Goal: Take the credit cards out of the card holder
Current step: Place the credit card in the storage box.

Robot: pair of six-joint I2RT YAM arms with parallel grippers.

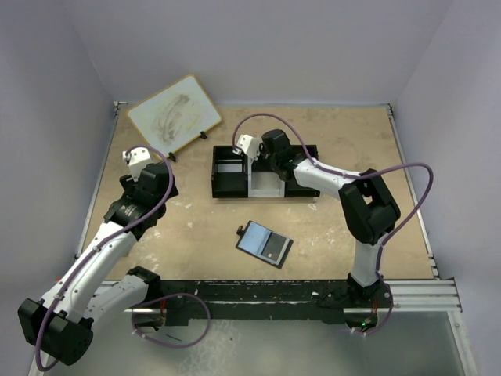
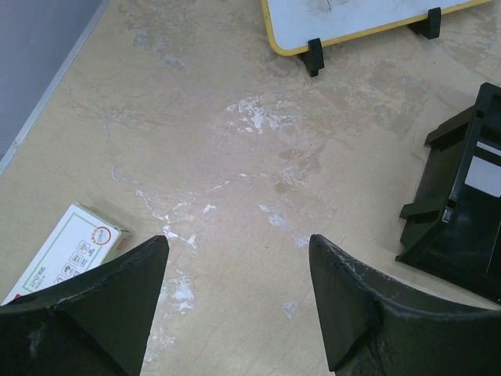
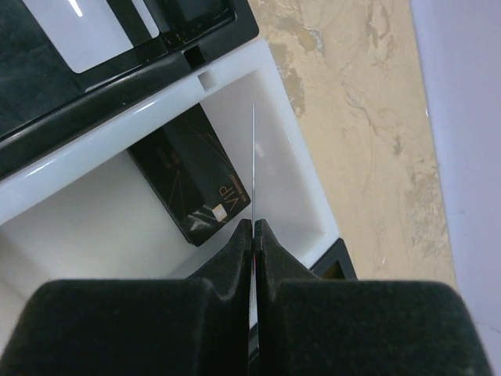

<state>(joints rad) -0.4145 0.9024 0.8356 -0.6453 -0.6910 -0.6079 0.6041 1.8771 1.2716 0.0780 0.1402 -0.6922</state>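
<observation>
Ringed by pale walls, the tan table (image 1: 196, 227) carried the card holder (image 1: 264, 244), lying open near the front and well apart from the tray (image 3: 297, 180). A dark card (image 3: 196, 184) already lay in the tray's white middle compartment. Above it the right claw (image 3: 253, 227) was pressed together on a second card (image 3: 253, 157), seen edge-on. The left claw (image 2: 236, 247) was spread over bare table. Releasing this card seemed to be the step left. Whether the holder kept more cards could not be told.

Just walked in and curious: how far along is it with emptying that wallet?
Done: a dark card lies in the white tray compartment. In hand: the right fingers pinch a second card edge-on above it. Left: releasing it; the wallet lies open, whether more remain inside is unclear.
</observation>
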